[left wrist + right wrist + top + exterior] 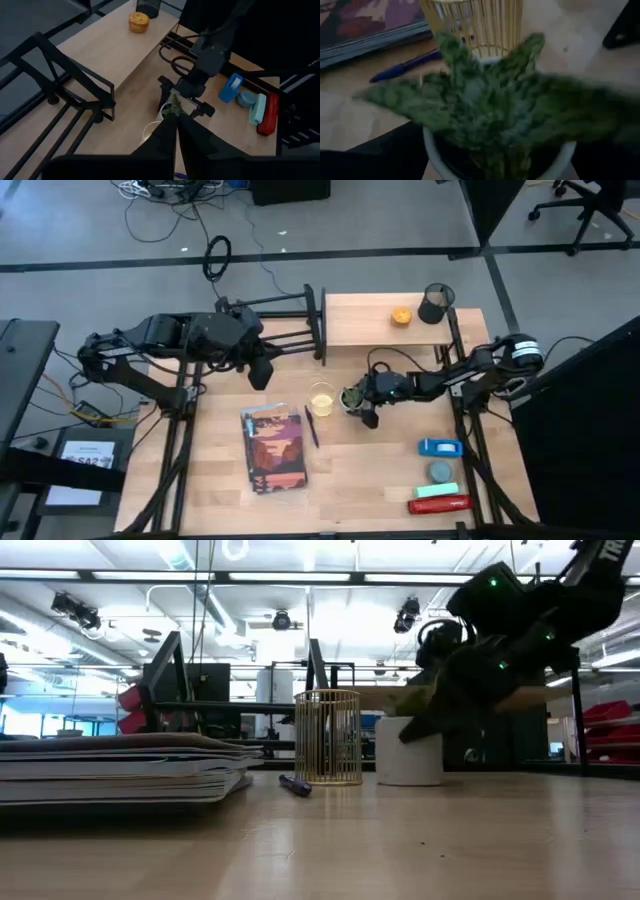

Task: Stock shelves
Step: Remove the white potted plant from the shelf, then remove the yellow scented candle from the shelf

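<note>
The wooden shelf (365, 322) holds only an orange (401, 316) and black cup (434, 304); right end effector (357, 402) straddles the potted plant (352, 397), grip uncertain; left end effector (259, 370) waits narrow, most items unstocked

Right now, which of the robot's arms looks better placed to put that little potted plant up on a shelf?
The right. Its gripper is already at the potted plant, just below the wooden plank shelf. The left gripper hovers by the black rack, farther from the plant.
</note>
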Robot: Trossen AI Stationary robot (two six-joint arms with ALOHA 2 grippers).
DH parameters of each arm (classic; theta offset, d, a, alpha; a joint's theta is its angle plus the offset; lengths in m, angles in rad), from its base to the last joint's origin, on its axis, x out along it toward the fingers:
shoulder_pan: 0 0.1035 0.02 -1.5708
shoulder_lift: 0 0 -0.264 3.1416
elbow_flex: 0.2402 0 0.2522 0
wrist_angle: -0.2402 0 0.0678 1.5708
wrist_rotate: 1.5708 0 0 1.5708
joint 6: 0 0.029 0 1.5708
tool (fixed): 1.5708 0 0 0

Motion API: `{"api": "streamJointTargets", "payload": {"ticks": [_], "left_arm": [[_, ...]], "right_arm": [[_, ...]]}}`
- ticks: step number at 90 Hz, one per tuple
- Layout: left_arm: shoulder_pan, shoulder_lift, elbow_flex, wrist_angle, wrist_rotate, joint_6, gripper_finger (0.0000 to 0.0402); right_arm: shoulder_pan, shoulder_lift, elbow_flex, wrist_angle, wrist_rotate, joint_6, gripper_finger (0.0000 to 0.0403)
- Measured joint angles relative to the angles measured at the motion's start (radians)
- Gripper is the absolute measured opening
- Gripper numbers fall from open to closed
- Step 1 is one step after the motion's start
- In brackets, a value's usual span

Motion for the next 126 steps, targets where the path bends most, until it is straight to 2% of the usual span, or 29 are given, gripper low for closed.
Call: {"api": "streamJointTargets", "payload": {"ticks": [21, 32, 46, 56, 69, 76, 86, 94, 108, 126], "left_arm": [[0.0, 0.0, 0.0, 0.0, 0.0, 0.0, 0.0], [0.0, 0.0, 0.0, 0.001, 0.0, 0.0, 0.0], [0.0, 0.0, 0.0, 0.004, 0.0, 0.0, 0.0], [0.0, 0.0, 0.0, 0.006, -0.001, 0.0, 0.0], [0.0, 0.0, 0.0, 0.012, -0.002, 0.004, 0.0], [0.0, 0.0, 0.0, 0.017, -0.004, 0.027, 0.0], [0.0, 0.0, 0.0, 0.017, -0.018, 0.051, 0.0], [0.0, 0.0, 0.0, 0.017, -0.025, 0.052, 0.0], [0.0, 0.0, 0.0, 0.016, -0.026, 0.077, 0.0], [0.001, 0.0, 0.0, 0.014, -0.027, 0.076, 0.0]], "right_arm": [[0.002, -0.13, 0.0, -0.225, 0.0, -0.009, 0.0376], [0.006, -0.239, 0.0, -0.409, 0.001, -0.01, 0.0375], [0.006, -0.411, 0.005, -0.696, -0.029, 0.095, 0.0375], [0.006, -0.525, 0.085, -0.888, -0.064, 0.126, 0.0375], [0.006, -0.603, 0.237, -0.95, -0.073, 0.105, 0.0375], [-0.008, -0.614, 0.303, -0.957, 0.034, 0.114, 0.0375], [-0.035, -0.615, 0.336, -0.962, 0.318, 0.163, 0.0375], [-0.051, -0.605, 0.33, -0.965, 0.506, 0.21, 0.0375], [-0.056, -0.569, 0.286, -0.976, 0.684, 0.255, 0.0375], [-0.06, -0.5, 0.246, -0.983, 0.881, 0.484, 0.0375]]}}
